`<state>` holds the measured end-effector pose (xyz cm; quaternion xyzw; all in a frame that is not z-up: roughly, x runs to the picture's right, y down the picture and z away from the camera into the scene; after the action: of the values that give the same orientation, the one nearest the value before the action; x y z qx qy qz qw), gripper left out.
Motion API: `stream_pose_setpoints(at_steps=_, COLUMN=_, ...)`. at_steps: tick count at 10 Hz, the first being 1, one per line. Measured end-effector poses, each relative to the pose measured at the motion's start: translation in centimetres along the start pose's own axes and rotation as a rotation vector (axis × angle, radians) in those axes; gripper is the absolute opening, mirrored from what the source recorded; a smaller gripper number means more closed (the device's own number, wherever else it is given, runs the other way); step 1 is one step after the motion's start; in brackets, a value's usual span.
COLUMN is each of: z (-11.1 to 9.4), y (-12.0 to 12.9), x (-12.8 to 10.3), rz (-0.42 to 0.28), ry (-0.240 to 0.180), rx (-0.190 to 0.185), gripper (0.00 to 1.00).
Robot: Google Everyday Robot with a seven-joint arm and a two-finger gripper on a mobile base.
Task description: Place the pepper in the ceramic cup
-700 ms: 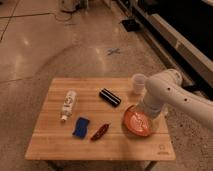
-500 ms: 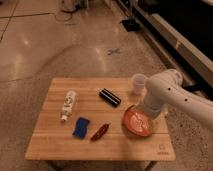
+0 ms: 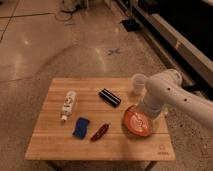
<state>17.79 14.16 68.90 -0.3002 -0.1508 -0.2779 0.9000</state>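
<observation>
The pepper (image 3: 100,132), small, slender and dark red, lies on the wooden table (image 3: 60,145) near the front middle. The ceramic cup (image 3: 138,83), small and white, stands upright at the table's back right. My white arm reaches in from the right, and my gripper (image 3: 143,117) hangs over the red-orange bowl, right of the pepper and in front of the cup. The gripper is well apart from the pepper, and I see nothing held in it.
A wide red-orange bowl (image 3: 134,125) sits at the front right under the gripper. A black bar (image 3: 109,97) lies mid-table, a white bottle (image 3: 68,105) lies at the left, and a blue sponge (image 3: 80,127) lies just left of the pepper. Polished floor surrounds the table.
</observation>
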Motion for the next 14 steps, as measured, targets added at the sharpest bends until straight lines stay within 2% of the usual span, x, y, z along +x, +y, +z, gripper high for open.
stream_pose_setpoints(at_steps=11, z=0.1, y=0.0, x=0.0, rz=-0.001, ry=0.001, rx=-0.001, gripper=0.8)
stream_pose_setpoints(at_steps=12, z=0.6, y=-0.6, x=-0.2, rz=-0.025, ry=0.012, rx=-0.006, gripper=0.8)
stream_pose_setpoints(at_steps=14, z=3.2, y=-4.0, x=-2.5, rz=-0.128, ry=0.042, rx=-0.01, gripper=0.8)
